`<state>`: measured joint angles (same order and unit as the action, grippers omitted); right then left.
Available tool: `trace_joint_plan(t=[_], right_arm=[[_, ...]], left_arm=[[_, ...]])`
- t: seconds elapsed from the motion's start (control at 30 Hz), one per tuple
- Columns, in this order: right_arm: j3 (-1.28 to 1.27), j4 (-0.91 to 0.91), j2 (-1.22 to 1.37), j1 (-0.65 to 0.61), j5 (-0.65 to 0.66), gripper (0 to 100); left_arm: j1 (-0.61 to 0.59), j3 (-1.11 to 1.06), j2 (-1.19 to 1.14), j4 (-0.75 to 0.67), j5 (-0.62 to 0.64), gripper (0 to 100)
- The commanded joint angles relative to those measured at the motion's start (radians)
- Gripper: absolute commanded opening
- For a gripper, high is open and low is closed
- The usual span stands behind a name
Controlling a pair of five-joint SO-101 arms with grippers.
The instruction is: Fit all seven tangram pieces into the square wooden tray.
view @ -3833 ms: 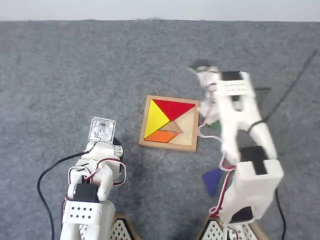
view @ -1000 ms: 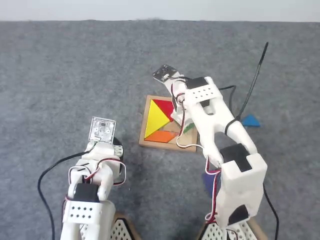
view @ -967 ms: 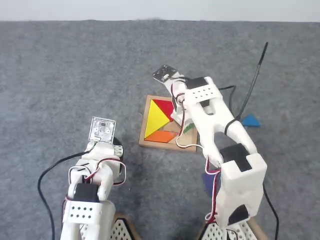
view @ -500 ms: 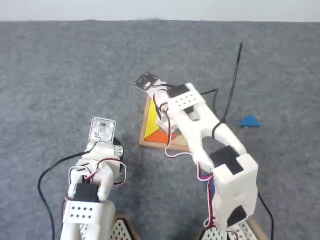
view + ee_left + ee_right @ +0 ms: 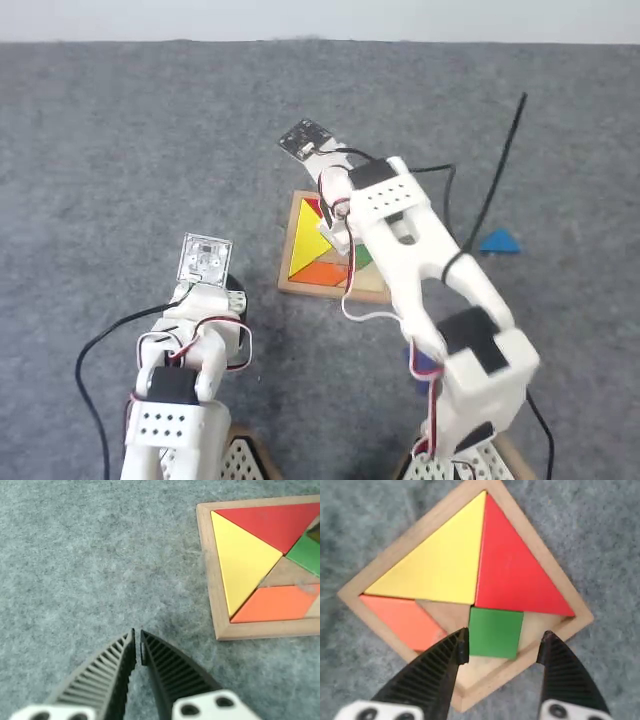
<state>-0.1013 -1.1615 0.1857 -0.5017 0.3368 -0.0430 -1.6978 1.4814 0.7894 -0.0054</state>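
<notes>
The tray (image 5: pixel 300 288) sits near the middle of the desk (image 5: pixel 120 130), turned slightly against the desk's edges. My right gripper (image 5: pixel 504 642) hangs over it with its fingers spread wide, one on each side of the green square (image 5: pixel 496 632). One fingertip is just at the square's edge and the other stands apart from it, so I am not pinching it.

The green square lies flat inside the tray. One edge lies against the red triangle (image 5: pixel 512 575), and one corner meets the point where the red and the yellow triangle (image 5: pixel 440 570) join. The yellow triangle fills the tray's left edge and the red one its far edge. The orange piece (image 5: pixel 402 617) lies along the near edge toward the left corner. Bare wood shows between the orange piece and the square, and again on the square's other side.

My left gripper (image 5: pixel 137 640) has its fingers pressed together and holds nothing. It is low over the desk, near the tray's left edge.

A blue triangle (image 5: pixel 499 242) lies toward the desk's right edge, well apart from the tray. A dark blue piece (image 5: pixel 422 362) shows from under my right arm near the desk's near edge; I cannot tell its shape.
</notes>
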Motion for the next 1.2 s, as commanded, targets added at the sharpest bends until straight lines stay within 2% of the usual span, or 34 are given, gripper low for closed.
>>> trace_joint_plan(t=[0.0,0.13,0.27,0.37,0.53,0.7,0.9,1.07,1.17], right_arm=[[-0.064,-0.002,-0.22,0.05,-0.011,23.4],[-0.178,0.021,-0.352,0.087,-0.012,23.4],[-0.269,0.016,-0.352,0.108,-0.012,23.4],[-0.341,0.027,-0.348,0.237,-0.023,23.4],[-0.359,0.016,-0.348,0.489,-0.169,23.4],[-0.368,0.025,-0.346,0.581,-0.216,23.4],[-0.252,0.025,-0.242,0.587,-0.503,23.4],[-0.074,0.018,-0.028,0.584,-0.913,23.4],[0.02,0.013,0.09,0.587,-1.08,23.4]], left_arm=[[-0.005,0.008,0.014,0.008,0.008,2],[-0.005,0.008,0.014,0.008,0.008,2],[-0.005,0.008,0.014,0.008,0.008,2],[-0.005,0.008,0.014,0.008,0.008,2],[-0.005,0.008,0.014,0.008,0.008,2],[-0.005,0.008,0.014,0.008,0.008,2],[-0.005,0.008,0.014,0.008,0.008,2],[-0.005,0.008,0.014,0.008,0.008,2],[-0.005,0.008,0.014,0.008,0.008,2]])
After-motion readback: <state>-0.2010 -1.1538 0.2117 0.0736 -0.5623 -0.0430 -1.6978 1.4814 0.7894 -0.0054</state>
